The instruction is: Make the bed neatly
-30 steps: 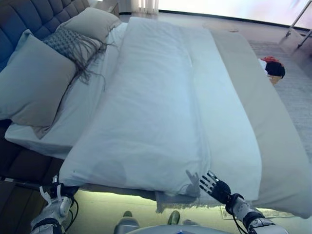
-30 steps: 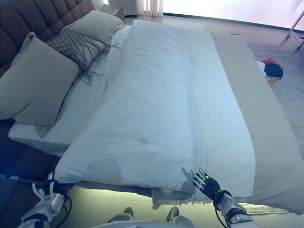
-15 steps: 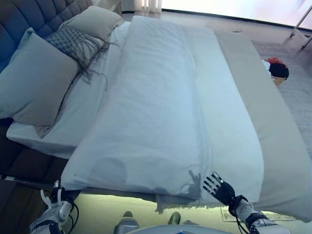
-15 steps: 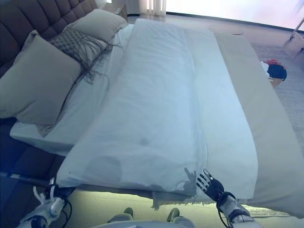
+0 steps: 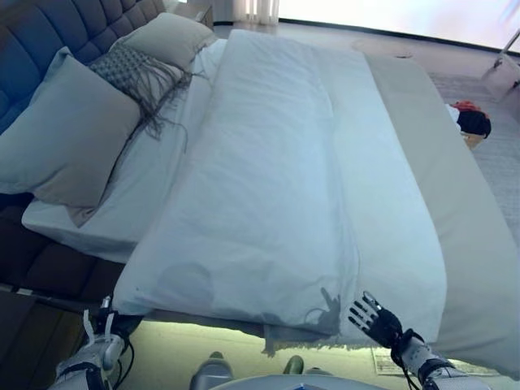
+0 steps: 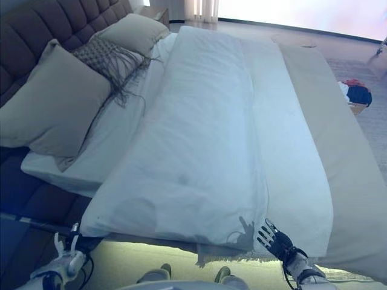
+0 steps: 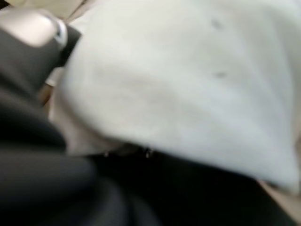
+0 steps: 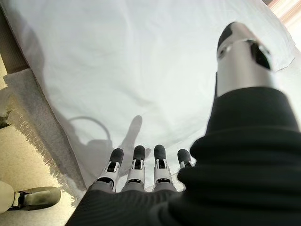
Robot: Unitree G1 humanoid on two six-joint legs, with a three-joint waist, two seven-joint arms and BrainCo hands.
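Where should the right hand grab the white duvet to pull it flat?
Probably the duvet's near edge, where its folded-over layer ends by the right hand. Come from the bed's near side with open fingers; that edge hangs free above the fringed blanket.

Matt white cloth duvet [image 5: 268,187], smooth – fringed rough throw [image 5: 134,77], tufted fabric headboard [image 5: 77,24].

Right hand [image 5: 376,319] reaching forward low on the right with fingers [image 8: 136,165] splaying straight, left hand [image 5: 99,348] hanging low on the left
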